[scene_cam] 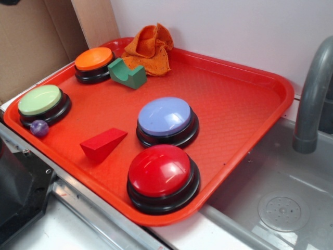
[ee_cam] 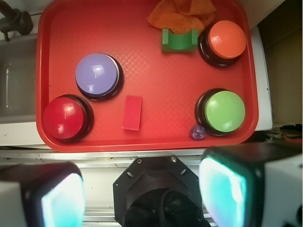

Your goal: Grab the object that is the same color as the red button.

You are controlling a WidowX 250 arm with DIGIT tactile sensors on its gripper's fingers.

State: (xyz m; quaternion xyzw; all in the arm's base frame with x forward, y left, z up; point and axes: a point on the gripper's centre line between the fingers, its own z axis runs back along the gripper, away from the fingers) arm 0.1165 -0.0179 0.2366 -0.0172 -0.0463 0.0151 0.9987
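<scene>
In the wrist view, from left to right on the red tray [ee_cam: 142, 14], the red button [ee_cam: 64, 118] sits at the lower left, with the lavender button [ee_cam: 97, 74] above it and the red wedge block [ee_cam: 132, 112] lying flat just right of both, touching neither. Further right come the green notched block [ee_cam: 179, 40] in front of the orange cloth [ee_cam: 182, 16], then the orange button [ee_cam: 227, 40] at the upper right and the green button [ee_cam: 225, 111] below it with a small purple ball [ee_cam: 198, 132] at its base. The gripper [ee_cam: 142, 194] hangs at the bottom of the frame, off the tray, its fingers [ee_cam: 61, 198] spread wide apart and holding nothing.
</scene>
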